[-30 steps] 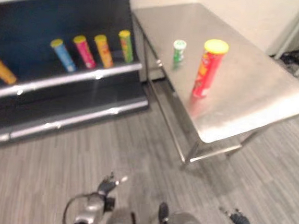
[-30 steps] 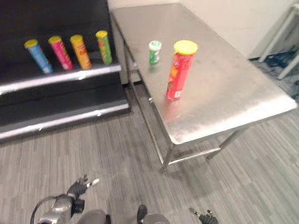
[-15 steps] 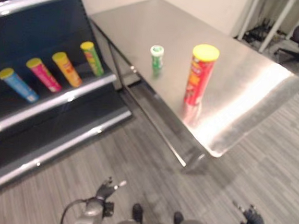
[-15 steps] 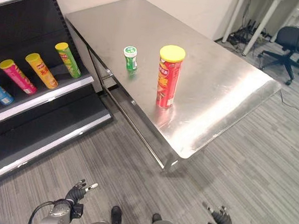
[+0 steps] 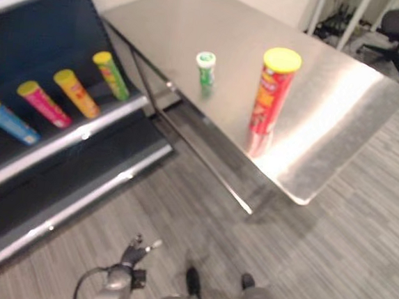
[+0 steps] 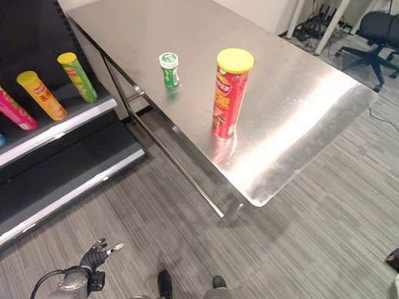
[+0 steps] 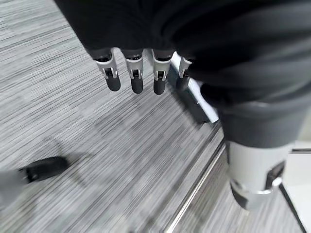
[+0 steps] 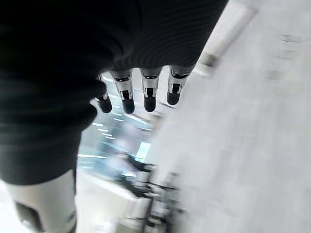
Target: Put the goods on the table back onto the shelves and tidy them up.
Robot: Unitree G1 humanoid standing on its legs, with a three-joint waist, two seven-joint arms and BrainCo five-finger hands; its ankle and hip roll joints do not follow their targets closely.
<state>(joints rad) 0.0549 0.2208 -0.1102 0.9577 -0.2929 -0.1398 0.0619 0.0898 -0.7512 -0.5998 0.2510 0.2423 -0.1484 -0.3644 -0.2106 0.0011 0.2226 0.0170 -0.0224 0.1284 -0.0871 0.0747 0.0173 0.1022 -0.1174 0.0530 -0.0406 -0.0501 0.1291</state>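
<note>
A tall red can with a yellow lid [image 6: 230, 93] stands upright near the front edge of the steel table [image 6: 308, 110]. A small green bottle with a white cap [image 6: 169, 70] stands behind it to the left. My left hand [image 6: 97, 251] hangs low over the floor at the bottom left, far from the table. In the left wrist view its fingers [image 7: 136, 77] are straight and hold nothing. My right hand's fingers [image 8: 149, 94] also hang straight and empty.
To the left stands a dark shelf unit [image 5: 82, 133] with several coloured cans standing upright on one shelf: green [image 5: 110, 75], orange [image 5: 75, 92], pink [image 5: 41, 103] and blue [image 5: 6, 120]. An office chair [image 6: 388, 29] is beyond the table's far right corner. Grey floor lies between me and the table.
The whole picture has shifted, so the camera moved; the table now sits nearer the middle. The right hand has gone from the eye views' lower right corner. The goods have not moved.
</note>
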